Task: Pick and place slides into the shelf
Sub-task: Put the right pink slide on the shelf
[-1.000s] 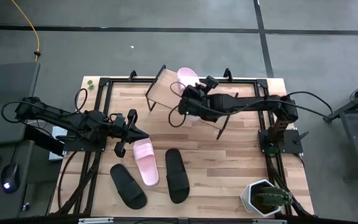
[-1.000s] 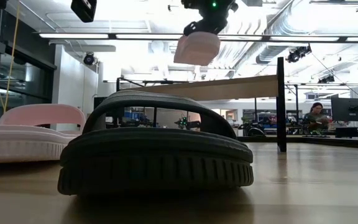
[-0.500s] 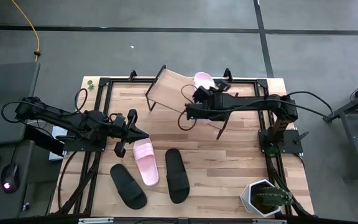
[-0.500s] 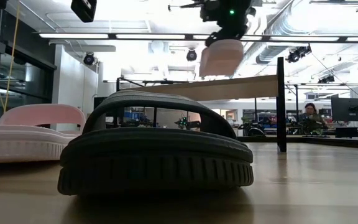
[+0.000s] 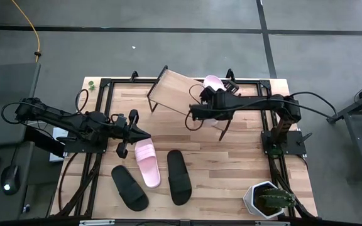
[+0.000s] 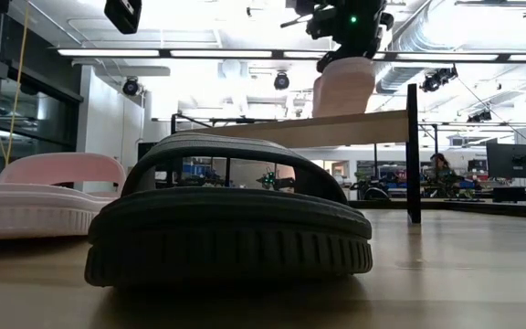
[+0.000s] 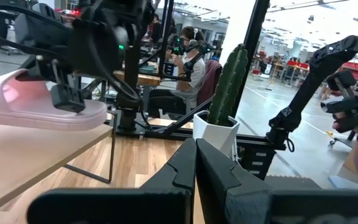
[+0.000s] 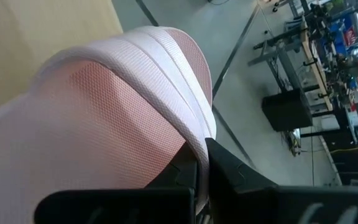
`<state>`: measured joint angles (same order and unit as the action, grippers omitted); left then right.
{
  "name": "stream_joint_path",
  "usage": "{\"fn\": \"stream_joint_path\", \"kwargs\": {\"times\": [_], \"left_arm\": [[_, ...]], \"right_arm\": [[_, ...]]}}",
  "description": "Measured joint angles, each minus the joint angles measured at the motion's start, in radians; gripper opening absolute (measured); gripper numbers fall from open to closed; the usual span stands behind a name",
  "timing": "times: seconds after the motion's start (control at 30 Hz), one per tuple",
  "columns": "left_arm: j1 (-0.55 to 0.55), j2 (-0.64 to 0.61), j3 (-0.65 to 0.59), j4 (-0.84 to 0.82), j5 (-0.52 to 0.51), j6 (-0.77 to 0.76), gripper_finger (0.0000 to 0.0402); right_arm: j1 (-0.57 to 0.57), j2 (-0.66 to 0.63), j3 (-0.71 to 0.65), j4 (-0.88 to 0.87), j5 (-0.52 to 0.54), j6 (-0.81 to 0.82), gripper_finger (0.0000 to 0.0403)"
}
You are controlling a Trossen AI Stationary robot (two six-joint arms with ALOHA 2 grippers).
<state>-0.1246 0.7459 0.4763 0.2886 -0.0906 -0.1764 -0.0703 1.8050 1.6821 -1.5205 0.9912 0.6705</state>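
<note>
Over the right end of the slanted wooden shelf (image 5: 171,88) my right gripper (image 5: 216,91) is shut on a light pink slide (image 5: 213,82), which also shows in the low view (image 6: 343,87) and the left wrist view (image 7: 36,109). A second pink slide (image 5: 146,162) and two black slides (image 5: 129,187) (image 5: 179,176) lie sole-down on the table. My left gripper (image 5: 146,135) hangs shut and empty just left of the pink slide on the table. My right gripper pinches a ribbed edge of the pink slide (image 8: 194,134) between its two fingers, seemingly its strap. It comes slanting down from the table's right side. The slide sits roughly level at the shelf board's top (image 6: 336,117); whether it touches the board I cannot tell.
A potted cactus (image 5: 266,201) stands at the near right corner. The shelf's thin black legs (image 6: 413,155) stand on the far half of the table. Bare wood lies between the shelf and the slides on the table. A person sits in the room beyond (image 7: 188,53).
My right gripper has carried the pink slide toward the table's right edge along the shelf, sinking a little and tipping further downward. The slide has come down from just above the board to its top. The gripper stays shut on it.
</note>
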Motion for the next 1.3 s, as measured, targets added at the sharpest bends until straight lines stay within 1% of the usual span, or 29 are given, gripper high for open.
{"fn": "stream_joint_path", "kwargs": {"times": [0.2, 0.37, 0.57, 0.7, 0.77, 0.9, 1.0, 1.07, 1.13, 1.23, 1.3], "left_arm": [[0.000, 0.000, 0.000, 0.000, -0.001, 0.000, 0.0001], [0.000, 0.000, 0.000, 0.000, -0.008, 0.000, 0.0001], [0.000, 0.000, 0.000, 0.001, -0.008, 0.000, 0.0001], [0.000, 0.000, 0.000, 0.001, -0.012, 0.000, 0.0001], [0.000, 0.000, 0.000, -0.001, -0.038, 0.007, 0.0001], [0.000, 0.000, 0.000, -0.040, -0.094, 0.059, 0.0001], [0.000, 0.000, 0.000, -0.072, -0.111, 0.133, 0.0004], [0.000, 0.000, 0.000, -0.090, -0.111, 0.172, 0.0015], [0.000, 0.000, 0.000, -0.090, -0.111, 0.196, 0.0037], [0.000, 0.000, 0.000, -0.090, -0.115, 0.208, 0.0084], [0.000, 0.000, 0.000, -0.092, -0.145, 0.220, 0.0118]], "right_arm": [[-0.042, 0.000, 0.000, 0.130, -0.029, -0.113, 0.0000], [-0.054, 0.000, 0.000, 0.233, -0.038, -0.202, 0.0000], [-0.051, 0.000, 0.000, 0.277, -0.046, -0.229, 0.0000], [-0.022, 0.000, 0.000, 0.299, -0.041, -0.245, 0.0000], [0.000, 0.000, 0.000, 0.330, -0.040, -0.277, 0.0000], [0.054, 0.000, 0.000, 0.422, -0.036, -0.348, 0.0000], [0.095, 0.000, 0.000, 0.488, -0.030, -0.390, 0.0000], [0.118, 0.000, 0.005, 0.519, -0.030, -0.416, 0.0000], [0.138, 0.001, 0.023, 0.524, -0.036, -0.418, 0.0000], [0.171, 0.001, 0.053, 0.542, -0.047, -0.431, 0.0000], [0.197, 0.001, 0.088, 0.540, -0.078, -0.451, 0.0000]]}}
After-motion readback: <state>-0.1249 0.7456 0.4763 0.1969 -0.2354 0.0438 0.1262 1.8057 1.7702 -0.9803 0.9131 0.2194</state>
